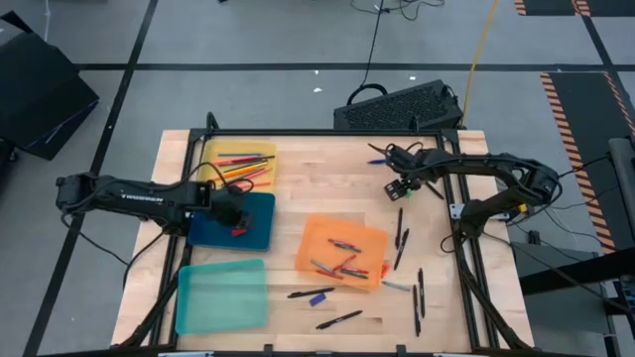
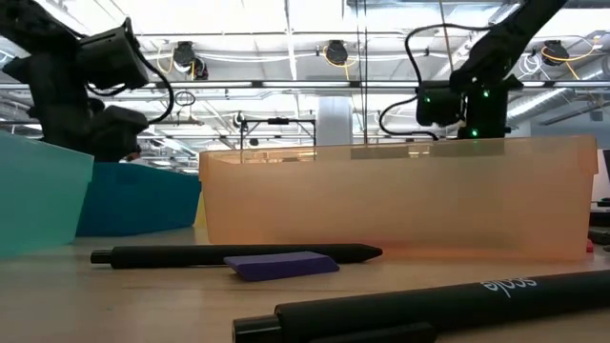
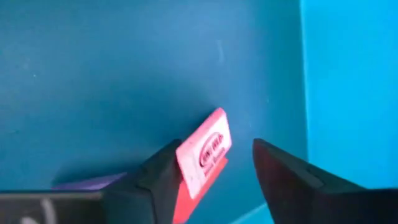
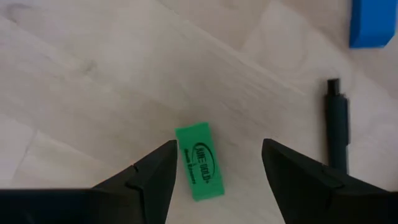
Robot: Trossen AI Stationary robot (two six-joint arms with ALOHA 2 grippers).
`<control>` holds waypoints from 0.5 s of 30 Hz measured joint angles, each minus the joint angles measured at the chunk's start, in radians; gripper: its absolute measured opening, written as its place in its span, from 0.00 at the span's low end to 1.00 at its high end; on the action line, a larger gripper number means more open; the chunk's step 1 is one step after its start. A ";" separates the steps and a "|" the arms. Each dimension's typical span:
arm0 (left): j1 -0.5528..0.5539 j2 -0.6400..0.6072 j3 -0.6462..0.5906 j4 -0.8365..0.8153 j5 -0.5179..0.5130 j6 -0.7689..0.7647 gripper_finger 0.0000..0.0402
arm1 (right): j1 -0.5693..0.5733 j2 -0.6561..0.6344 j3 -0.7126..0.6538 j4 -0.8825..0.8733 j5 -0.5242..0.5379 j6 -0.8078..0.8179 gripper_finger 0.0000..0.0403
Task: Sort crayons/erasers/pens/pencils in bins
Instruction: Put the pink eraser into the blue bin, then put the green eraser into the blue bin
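Sorting is partly done: pencils [image 1: 241, 165] binned, pens [image 1: 340, 319] left on the worktop [image 1: 327, 169] (both grippers' fingers wide, right gripper [image 4: 214, 168] over a green eraser [image 4: 200, 162]).

The left arm reaches in from the left side of the table, its wrist angled down and the left gripper [image 1: 235, 220] low, its two dark fingers [image 3: 163, 180] spread apart. The right arm bends in an elbow from the right edge and stretches toward the far middle, where the right gripper [image 4: 216, 175] points downward with its fingers [image 4: 152, 177] parted.
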 joint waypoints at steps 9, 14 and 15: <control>0.000 -0.100 0.238 -0.291 -0.154 0.091 0.57 | -0.025 0.016 -0.008 0.006 -0.093 -0.042 0.49; 0.008 -0.159 0.362 -0.420 -0.319 0.116 0.57 | -0.023 0.031 -0.007 -0.038 -0.122 -0.046 0.42; 0.016 -0.171 0.371 -0.431 -0.330 0.116 0.57 | -0.023 0.035 -0.007 -0.040 -0.129 -0.049 0.41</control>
